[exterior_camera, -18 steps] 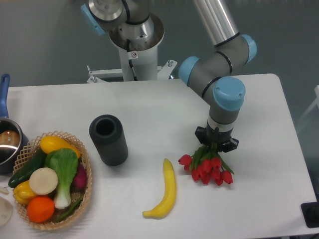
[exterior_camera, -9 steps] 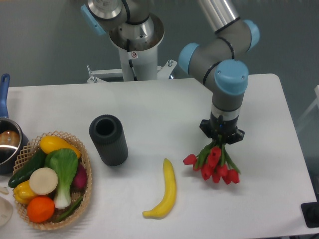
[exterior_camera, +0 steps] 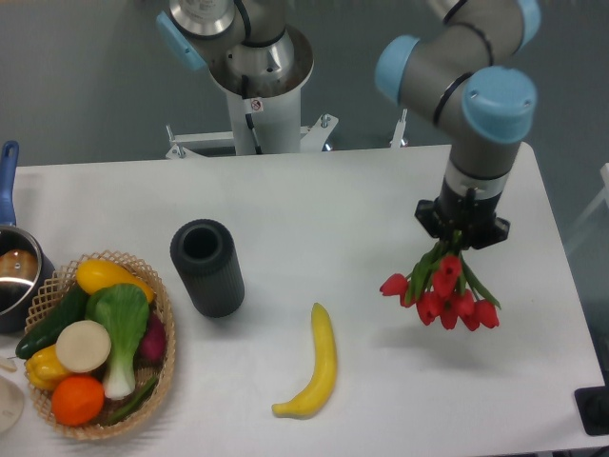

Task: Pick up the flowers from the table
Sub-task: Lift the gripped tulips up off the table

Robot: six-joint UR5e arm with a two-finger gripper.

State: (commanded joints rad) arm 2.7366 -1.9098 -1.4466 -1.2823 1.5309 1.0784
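Note:
The flowers are a small bunch of red tulip heads on green stems. They hang heads-down from my gripper, which is shut on the stems. The bunch is lifted above the white table, over its right part. The gripper's fingers are mostly hidden by the black wrist body and the stems.
A yellow banana lies left of the flowers. A black ribbed cylinder stands mid-table. A wicker basket of vegetables and fruit sits at the front left. A pot with a blue handle is at the left edge.
The gripper has risen and moved right with the flowers in it. The bunch has left the table surface and now hangs in the air.

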